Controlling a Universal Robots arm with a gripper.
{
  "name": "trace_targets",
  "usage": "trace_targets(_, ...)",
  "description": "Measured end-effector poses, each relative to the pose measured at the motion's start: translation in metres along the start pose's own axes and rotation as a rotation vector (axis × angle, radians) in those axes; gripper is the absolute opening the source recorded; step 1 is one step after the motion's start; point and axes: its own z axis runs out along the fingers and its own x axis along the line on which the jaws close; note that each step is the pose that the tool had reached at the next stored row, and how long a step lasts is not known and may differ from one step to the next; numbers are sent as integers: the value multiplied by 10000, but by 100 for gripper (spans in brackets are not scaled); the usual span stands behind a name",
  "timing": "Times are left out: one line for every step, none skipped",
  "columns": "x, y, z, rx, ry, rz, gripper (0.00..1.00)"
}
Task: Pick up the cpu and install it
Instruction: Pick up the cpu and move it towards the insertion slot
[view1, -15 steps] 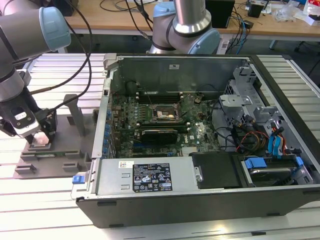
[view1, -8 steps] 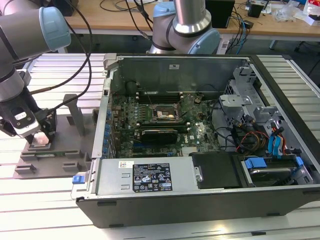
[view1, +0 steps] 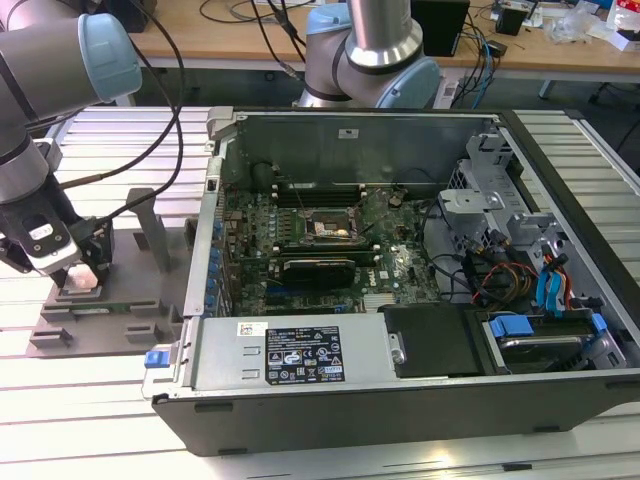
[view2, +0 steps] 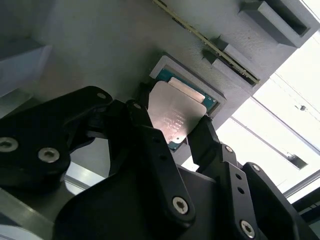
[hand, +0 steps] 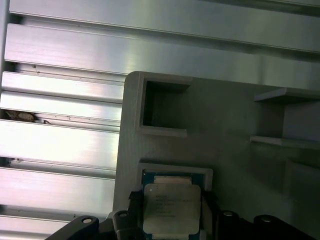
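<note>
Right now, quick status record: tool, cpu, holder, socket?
tool: low over the grey holder, on the exterior view's left of the open case
cpu: at the holder's square recess, metal plate up, right at the tool
socket: on the board inside the case, well away from the tool
progress: cpu not yet at the socket
</note>
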Motion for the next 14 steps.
trace_targets(0, 0, 0, 0, 0, 1, 55)
trace_targets(0, 0, -1, 0, -2, 2, 55)
trace_targets(-1, 0, -4, -1, -4, 2, 55)
trace_targets(-1, 0, -9, -2, -4, 2, 55)
trace_targets(-1, 0, -33, -1, -1, 2, 55)
trace_targets(-2, -1, -55, 0, -1, 2, 55)
trace_targets(-2, -1, -66, 0, 0, 2, 55)
trace_targets(-2, -1, -75, 0, 0, 2, 55)
trace_targets(-3, -1, -88, 0, 0, 2, 55)
trace_targets(-3, -1, -104, 0, 0, 2, 55)
trace_targets(-3, -1, -111, 0, 0, 2, 55)
trace_targets(-4, -2, -129, 0, 0, 2, 55)
trace_targets(-5, -2, -155, 0, 0, 2, 55)
trace_targets(-5, -2, -172, 0, -1, 2, 55)
